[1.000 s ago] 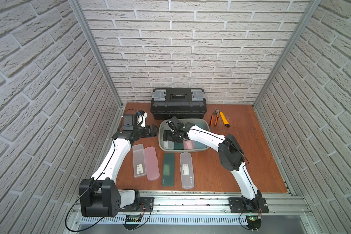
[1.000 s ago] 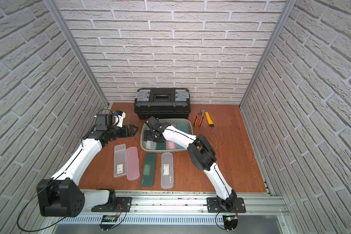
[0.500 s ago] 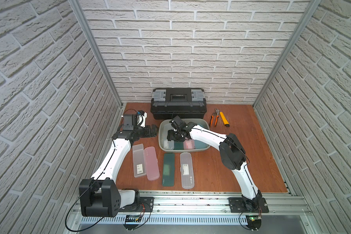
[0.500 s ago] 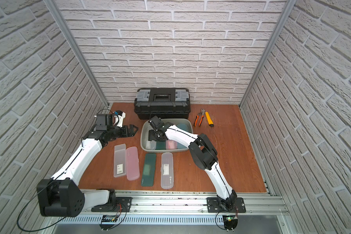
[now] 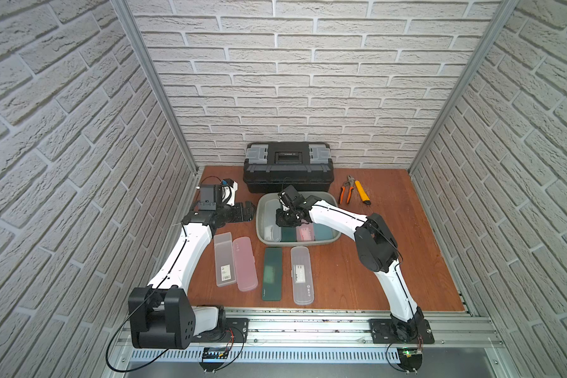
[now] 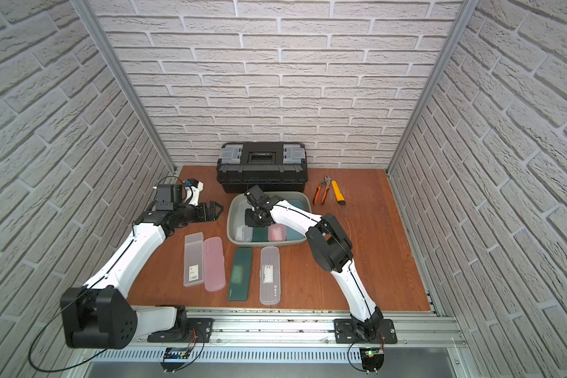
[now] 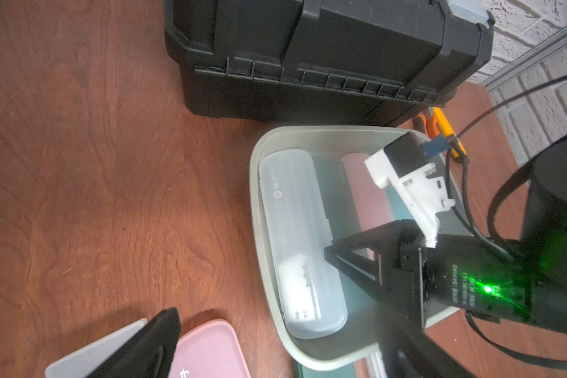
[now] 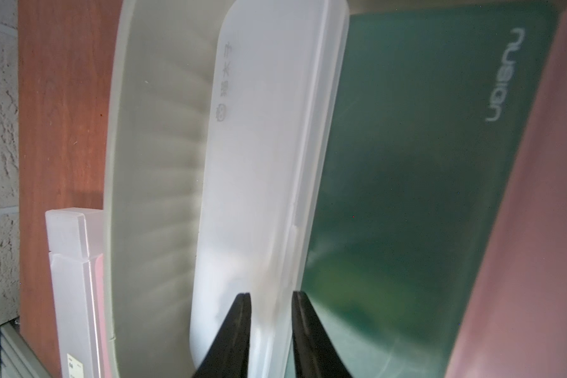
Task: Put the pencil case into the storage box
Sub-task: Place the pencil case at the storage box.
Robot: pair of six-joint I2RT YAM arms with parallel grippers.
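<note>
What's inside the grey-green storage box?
Four pencil cases lie side by side in the storage box: a frosted white case, a dark green case, a pink case and a teal case. The right gripper and arm hide much of the last three in both top views.

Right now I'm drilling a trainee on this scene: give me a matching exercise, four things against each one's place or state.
1 toolbox; 2 pliers; 3 right gripper; 4 left gripper.
A open, empty, beside the storage box; B against the back wall; C shut on the frosted pencil case in the storage box; D on the table beside the yellow knife.
Pairs: 1-B, 2-D, 3-C, 4-A.
</note>
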